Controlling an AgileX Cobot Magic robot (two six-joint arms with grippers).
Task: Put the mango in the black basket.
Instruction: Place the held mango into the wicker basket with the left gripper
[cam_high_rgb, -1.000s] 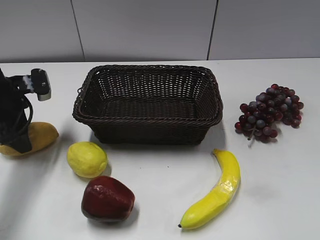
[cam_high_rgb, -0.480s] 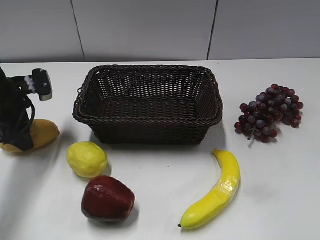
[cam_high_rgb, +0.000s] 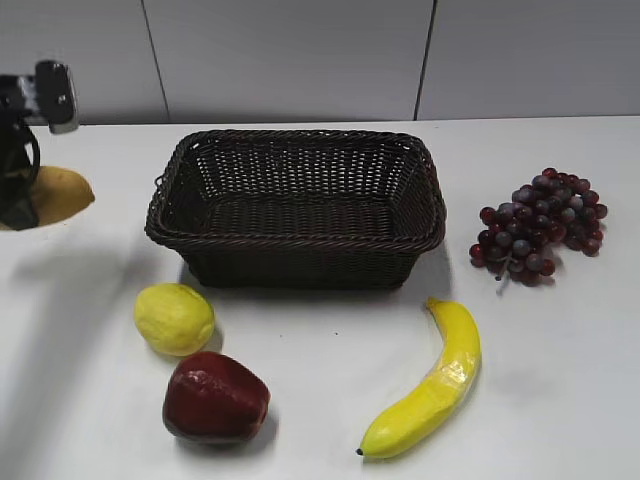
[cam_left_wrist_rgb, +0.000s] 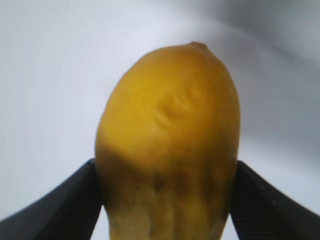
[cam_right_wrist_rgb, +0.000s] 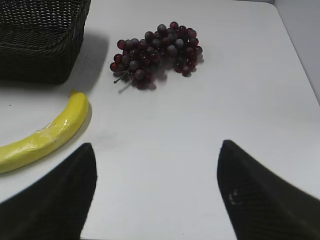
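Note:
The mango, golden-orange with a tapered end, hangs at the far left of the exterior view, lifted off the table. My left gripper is shut on it; in the left wrist view the mango fills the frame between the two black fingers. The black basket, dark woven wicker, stands empty at the middle back, to the right of the mango; its corner shows in the right wrist view. My right gripper is open and empty above bare table; it does not show in the exterior view.
A pale lemon and a dark red apple lie in front of the basket's left end. A banana lies front right, also in the right wrist view. Purple grapes lie right of the basket, also in the right wrist view.
My left gripper has risen with the mango, lifting it off the table and up along the left edge. Nothing else has moved.

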